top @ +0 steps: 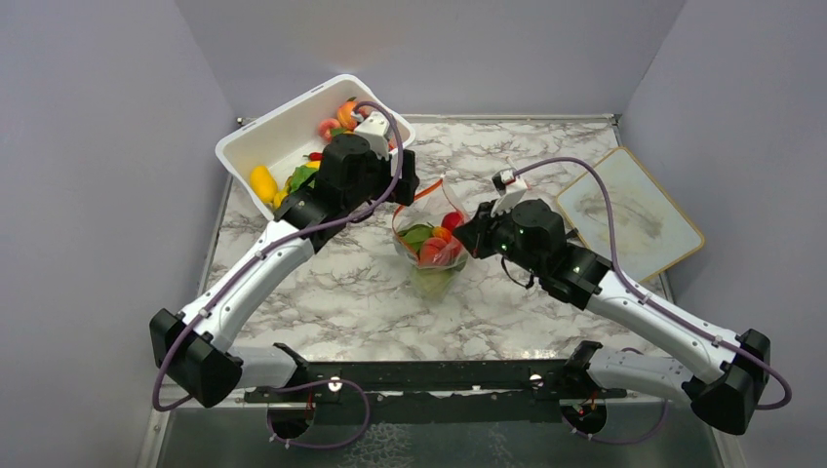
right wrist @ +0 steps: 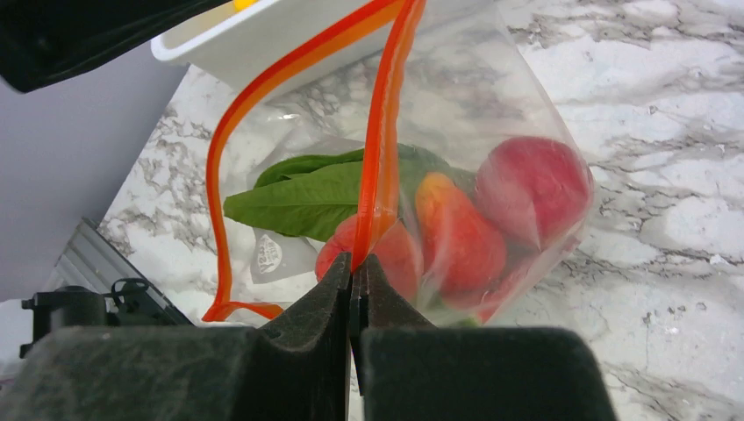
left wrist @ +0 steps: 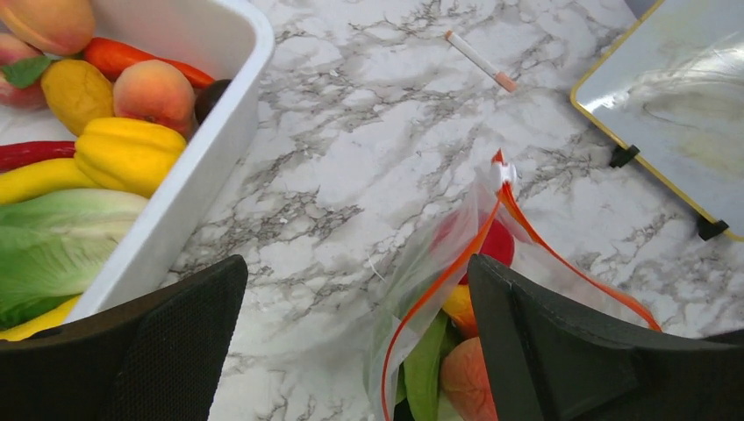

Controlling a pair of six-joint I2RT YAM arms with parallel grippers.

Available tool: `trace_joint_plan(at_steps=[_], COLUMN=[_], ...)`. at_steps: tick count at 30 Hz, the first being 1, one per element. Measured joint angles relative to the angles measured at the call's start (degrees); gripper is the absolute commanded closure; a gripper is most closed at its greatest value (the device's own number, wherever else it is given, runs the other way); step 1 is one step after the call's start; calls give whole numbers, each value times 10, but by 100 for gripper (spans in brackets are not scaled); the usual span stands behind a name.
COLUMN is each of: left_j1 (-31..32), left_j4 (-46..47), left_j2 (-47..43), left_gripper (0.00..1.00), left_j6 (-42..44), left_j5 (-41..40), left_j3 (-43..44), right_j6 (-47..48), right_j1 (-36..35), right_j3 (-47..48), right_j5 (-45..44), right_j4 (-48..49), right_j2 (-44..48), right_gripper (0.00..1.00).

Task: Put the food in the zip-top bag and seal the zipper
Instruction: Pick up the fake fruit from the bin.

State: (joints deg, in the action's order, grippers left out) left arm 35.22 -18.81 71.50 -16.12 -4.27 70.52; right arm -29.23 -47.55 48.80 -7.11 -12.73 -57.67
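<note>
The clear zip-top bag [top: 417, 216] stands at the table's middle with its mouth open, holding a green leaf [right wrist: 307, 197], peach-coloured fruits [right wrist: 456, 237] and a red fruit [right wrist: 531, 189]. My right gripper [right wrist: 355, 267] is shut on one side of the orange-red zipper strip [right wrist: 386, 132], at the bag's right side in the top view [top: 466, 232]. My left gripper [left wrist: 355, 342] is open and empty above the bag's left edge; its right finger [left wrist: 570, 342] stands over the open mouth, between the two strip sides [left wrist: 443, 281]. More food lies in the white tub [top: 283, 127].
The tub's rim [left wrist: 219, 175] is close on the left gripper's left, holding peaches [left wrist: 153, 88], a yellow pepper [left wrist: 127, 149] and lettuce [left wrist: 53, 241]. A yellow-framed whiteboard [top: 634, 210] lies at the right, a marker [left wrist: 478, 60] beyond the bag. Grey walls enclose the table.
</note>
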Motion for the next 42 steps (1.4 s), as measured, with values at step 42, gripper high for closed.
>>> trace_joint_plan(at_steps=[42], left_j1=[-347], left_j4=[38], left_j2=[542], left_gripper=[27], left_j6=[-10], left_j5=[208], left_j3=[402], right_j6=[-4], right_j1=[0], right_j3=[56], right_j5=[1], right_j4=[-4], right_j2=[-59], right_gripper=[99])
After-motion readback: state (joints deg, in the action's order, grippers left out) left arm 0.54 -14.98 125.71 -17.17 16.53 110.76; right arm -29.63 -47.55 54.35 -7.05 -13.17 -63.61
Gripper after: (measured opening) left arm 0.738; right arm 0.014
